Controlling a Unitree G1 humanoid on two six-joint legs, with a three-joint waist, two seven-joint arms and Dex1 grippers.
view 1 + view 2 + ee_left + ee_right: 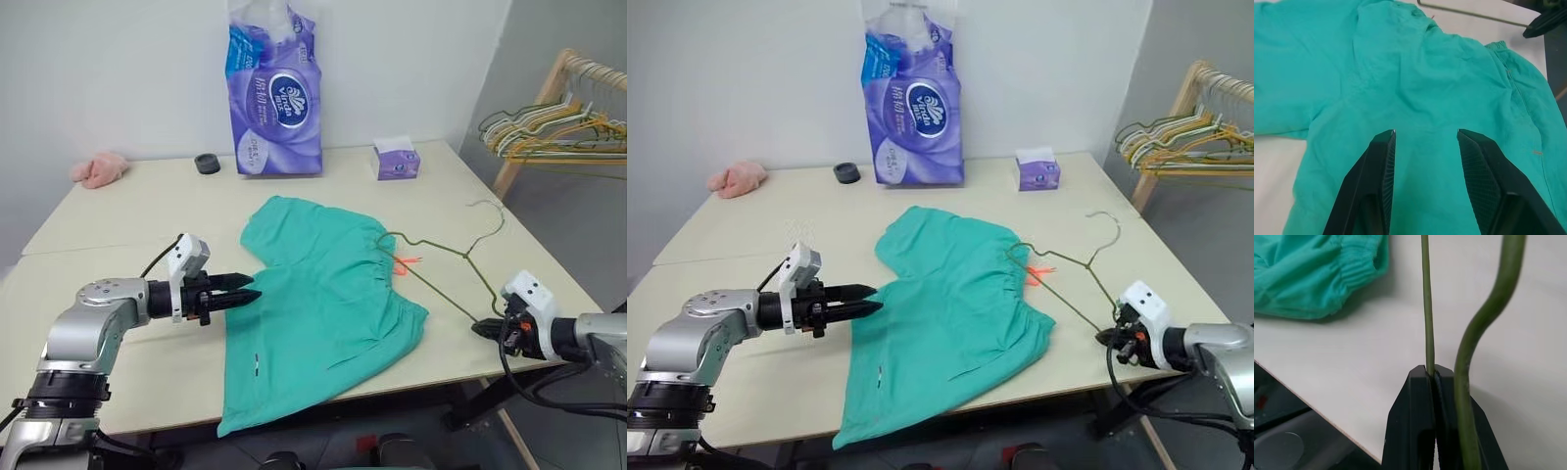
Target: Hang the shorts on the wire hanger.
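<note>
Left gripper (253, 287) hovers half-open and empty at the left edge of the teal shorts (318, 304), which lie flat mid-table, waistband with orange drawstring toward the wire hanger (446, 269). Right gripper (1432, 372) is pinched shut on the hanger's thin olive wire, just right of the shorts. Likely best: move the hanger left, feed its free end into the waist opening.

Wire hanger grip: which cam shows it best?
Right wrist view: the right tool is shut on the wire hanger, wire pinched between its tips. Both eye views show the whole hanger on the table, one end over the shorts' waistband edge. Left wrist view shows one wire stretch.
</note>
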